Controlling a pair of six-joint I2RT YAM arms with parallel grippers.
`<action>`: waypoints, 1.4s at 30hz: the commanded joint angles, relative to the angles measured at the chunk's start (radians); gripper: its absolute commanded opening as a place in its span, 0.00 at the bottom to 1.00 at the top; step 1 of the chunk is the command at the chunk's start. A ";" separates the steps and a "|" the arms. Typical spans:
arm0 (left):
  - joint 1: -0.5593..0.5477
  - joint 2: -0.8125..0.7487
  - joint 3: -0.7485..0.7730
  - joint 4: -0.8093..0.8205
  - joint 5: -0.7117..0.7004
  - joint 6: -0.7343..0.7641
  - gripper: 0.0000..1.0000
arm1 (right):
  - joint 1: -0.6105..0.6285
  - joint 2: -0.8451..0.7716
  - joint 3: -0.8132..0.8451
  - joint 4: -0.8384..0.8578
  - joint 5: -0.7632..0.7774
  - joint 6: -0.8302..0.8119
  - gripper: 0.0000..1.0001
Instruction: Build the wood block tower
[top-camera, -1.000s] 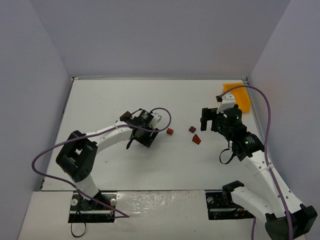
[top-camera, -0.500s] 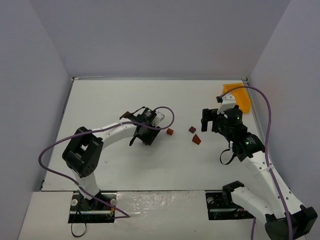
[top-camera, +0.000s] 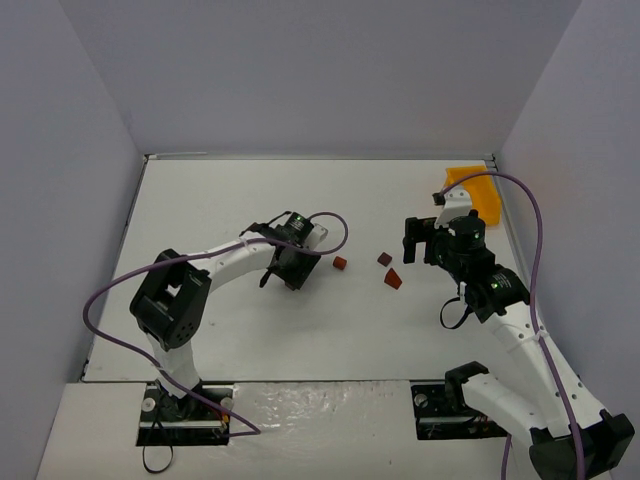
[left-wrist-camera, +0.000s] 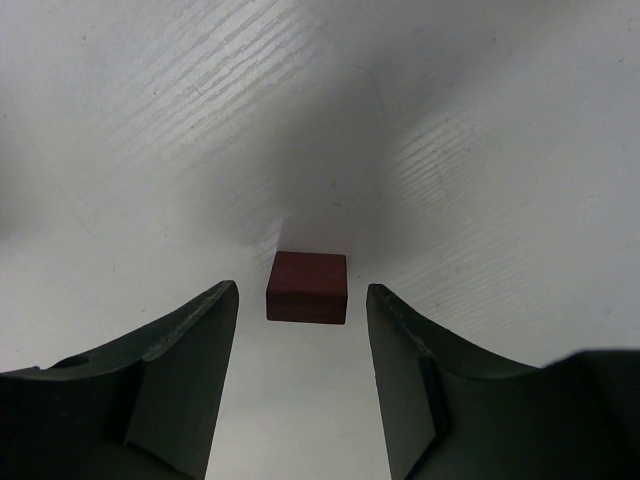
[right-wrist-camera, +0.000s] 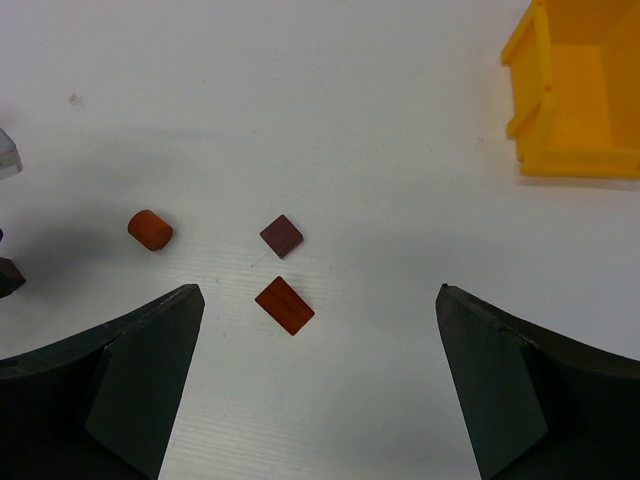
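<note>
Left of centre in the overhead view, the left gripper (top-camera: 287, 268) has swung in and narrowed its jaws, which now straddle a reddish-brown block (left-wrist-camera: 307, 287) lying on the table (left-wrist-camera: 150, 120) without touching it, so a pick looks close, while the right gripper (right-wrist-camera: 320, 292) hangs wide open above three loose blocks (right-wrist-camera: 284, 305).

Four small wood blocks (right-wrist-camera: 281, 236) lie singly on the white table (top-camera: 250, 200), none touching another. A reddish-brown square block (left-wrist-camera: 307, 287) lies flat just below the middle of the left wrist view. In the right wrist view, a short orange-red cylinder (right-wrist-camera: 150, 229) lies left of centre, a dark maroon cube (right-wrist-camera: 281, 236) sits near the middle, and a red-brown wedge-like block (right-wrist-camera: 284, 305) lies just below it.
</note>
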 joint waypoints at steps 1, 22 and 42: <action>0.009 -0.021 0.054 -0.016 0.001 -0.005 0.47 | -0.006 -0.009 0.002 0.036 -0.008 -0.014 1.00; 0.019 -0.077 0.103 -0.079 0.014 -0.003 0.13 | -0.009 -0.007 0.001 0.037 -0.012 -0.018 1.00; 0.286 -0.038 0.585 -0.400 0.011 0.260 0.10 | -0.010 -0.015 0.001 0.032 -0.031 -0.027 1.00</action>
